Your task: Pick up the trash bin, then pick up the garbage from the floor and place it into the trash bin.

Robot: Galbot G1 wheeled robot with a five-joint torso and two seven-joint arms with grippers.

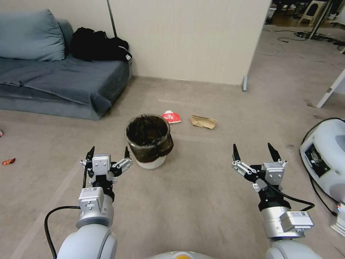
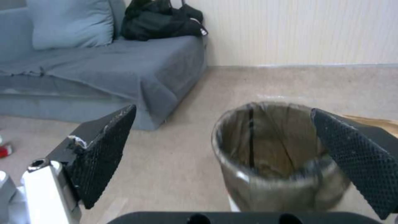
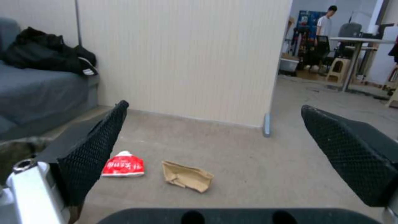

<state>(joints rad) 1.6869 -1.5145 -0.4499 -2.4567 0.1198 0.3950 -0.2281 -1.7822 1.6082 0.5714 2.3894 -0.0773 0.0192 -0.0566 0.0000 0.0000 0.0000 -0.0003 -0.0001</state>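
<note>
Carpet floor [image 1: 201, 201] carried the trash bin [image 1: 148, 141], a small white bucket lined with a dark bag folded over its rim, standing upright near the middle. The left pincer [image 1: 107, 153] hovered just to the bin's near left, its fingers spread apart and holding nothing; from the left wrist view the bin [image 2: 278, 161] sat partly between the spread fingertips [image 2: 104, 155]. The right pincer [image 1: 256, 151] hung well to the right of the bin, likewise released and empty. Beyond the bin lay a red snack wrapper [image 1: 171, 117] with white print too small to read, and just to its right a crumpled brown cardboard scrap [image 1: 203, 122]. Another small red wrapper [image 1: 8, 161] lay at the far left. Black clothes [image 1: 97, 45] rested on the grey sofa [image 1: 64, 82].
</note>
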